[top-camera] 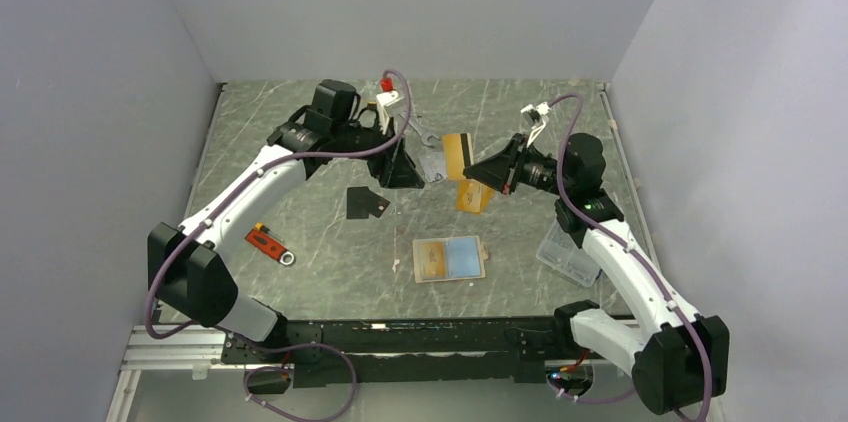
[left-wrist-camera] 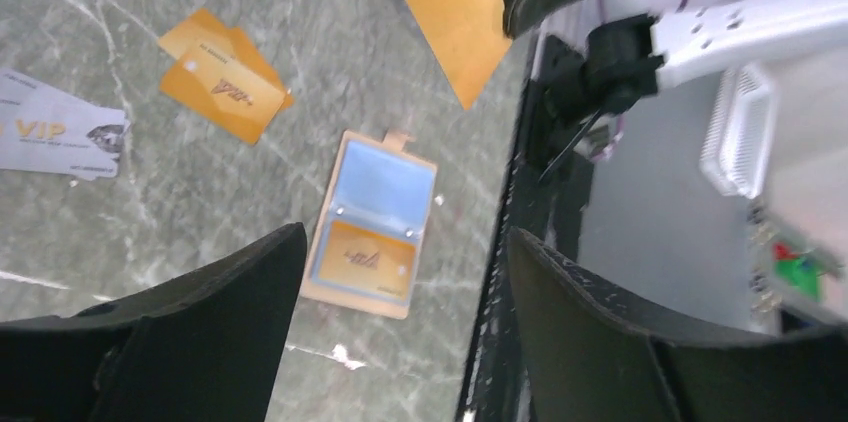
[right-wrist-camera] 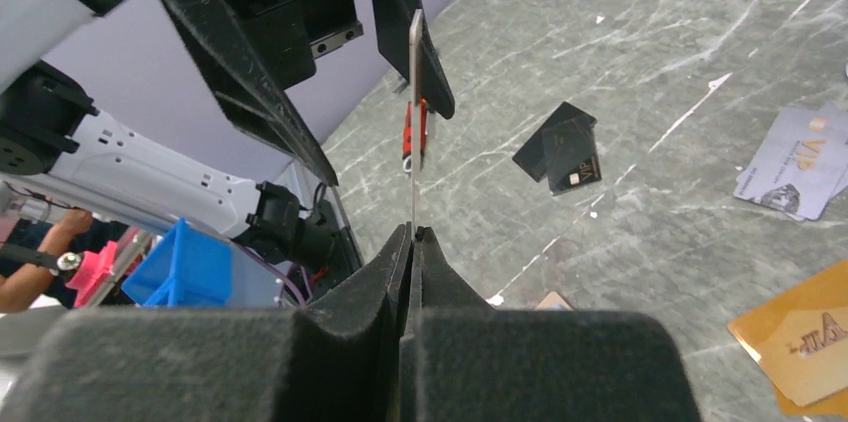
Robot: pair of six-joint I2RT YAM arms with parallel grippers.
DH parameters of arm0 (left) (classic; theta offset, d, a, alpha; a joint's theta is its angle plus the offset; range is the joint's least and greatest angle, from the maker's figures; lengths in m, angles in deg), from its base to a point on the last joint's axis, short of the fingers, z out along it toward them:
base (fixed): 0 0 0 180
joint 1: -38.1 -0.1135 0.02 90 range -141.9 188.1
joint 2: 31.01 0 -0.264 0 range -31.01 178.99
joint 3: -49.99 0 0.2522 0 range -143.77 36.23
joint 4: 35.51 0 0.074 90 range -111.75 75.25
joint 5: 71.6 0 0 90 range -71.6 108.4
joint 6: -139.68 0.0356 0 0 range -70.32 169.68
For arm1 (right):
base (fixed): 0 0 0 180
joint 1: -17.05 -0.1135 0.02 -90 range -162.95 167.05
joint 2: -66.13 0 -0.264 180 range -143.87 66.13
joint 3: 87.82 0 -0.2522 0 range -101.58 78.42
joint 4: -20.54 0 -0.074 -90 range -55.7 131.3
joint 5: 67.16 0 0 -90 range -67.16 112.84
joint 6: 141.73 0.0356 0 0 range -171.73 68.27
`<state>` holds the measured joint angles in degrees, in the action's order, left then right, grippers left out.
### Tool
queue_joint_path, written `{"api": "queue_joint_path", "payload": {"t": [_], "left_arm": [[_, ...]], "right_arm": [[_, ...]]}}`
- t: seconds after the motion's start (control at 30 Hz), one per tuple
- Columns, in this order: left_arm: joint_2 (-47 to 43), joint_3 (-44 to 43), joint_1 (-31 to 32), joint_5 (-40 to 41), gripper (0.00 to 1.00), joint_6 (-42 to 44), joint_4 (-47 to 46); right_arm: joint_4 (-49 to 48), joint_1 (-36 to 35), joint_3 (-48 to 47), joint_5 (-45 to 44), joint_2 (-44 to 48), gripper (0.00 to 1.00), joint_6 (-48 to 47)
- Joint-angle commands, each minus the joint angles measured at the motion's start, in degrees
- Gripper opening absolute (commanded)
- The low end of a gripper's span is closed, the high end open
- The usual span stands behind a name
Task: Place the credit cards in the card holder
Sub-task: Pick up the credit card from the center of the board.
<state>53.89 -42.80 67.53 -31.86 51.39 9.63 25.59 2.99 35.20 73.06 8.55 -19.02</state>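
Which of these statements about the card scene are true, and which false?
1. The right gripper pinches an orange card above the table. True.
2. The card holder lies closed. False: it lies open on the table.
3. The left gripper clamps a black card. False: its jaws stand open; the black cards lie on the table.
4. A red hand tool lies near the left arm. True.

Both arms reach inward, raised; left gripper [left-wrist-camera: 400,252] gapes wide, right gripper [right-wrist-camera: 413,237] pinches an orange card [top-camera: 458,150].
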Motion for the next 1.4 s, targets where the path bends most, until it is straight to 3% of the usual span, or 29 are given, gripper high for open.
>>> {"api": "queue_joint_path", "payload": {"t": [0.0,0.17,0.33,0.53,0.83,1.2,1.3,1.37], "left_arm": [[-2.9,3.6,-2.1,-11.1,0.79,-15.6,-16.3],[-3.6,7.6,-4.9,-16.4,0.87,-24.1,-26.5],[-3.2,9.5,-5.9,-17.9,0.87,-26.7,-30.8],[-2.1,10.1,-5.9,-19.1,0.83,-28.8,-34.5],[-1.1,9.6,-6.0,-20.2,0.75,-29.1,-35.0],[-0.8,10.6,-7.3,-21.9,0.48,-33.1,-39.6],[-1.2,11.0,-7.6,-22.4,0.32,-33.7,-40.4],[-1.5,11.0,-7.8,-22.3,0.16,-33.2,-39.6]], "right_arm": [[-11.5,-0.1,0.6,2.3,-1.8,0.00,5.9],[-16.3,-0.7,1.6,4.6,-4.5,0.00,9.2],[-19.6,-2.0,2.1,6.0,-5.9,0.00,11.4],[-31.1,-3.8,4.3,7.3,-10.0,0.00,19.0],[-38.9,-6.7,3.3,7.2,-16.3,0.00,23.0],[-42.0,-10.7,2.8,7.3,-19.8,0.00,23.3],[-41.4,-11.5,2.3,7.7,-19.6,0.00,22.5],[-40.5,-11.5,2.3,7.9,-19.0,0.00,21.8]]}}
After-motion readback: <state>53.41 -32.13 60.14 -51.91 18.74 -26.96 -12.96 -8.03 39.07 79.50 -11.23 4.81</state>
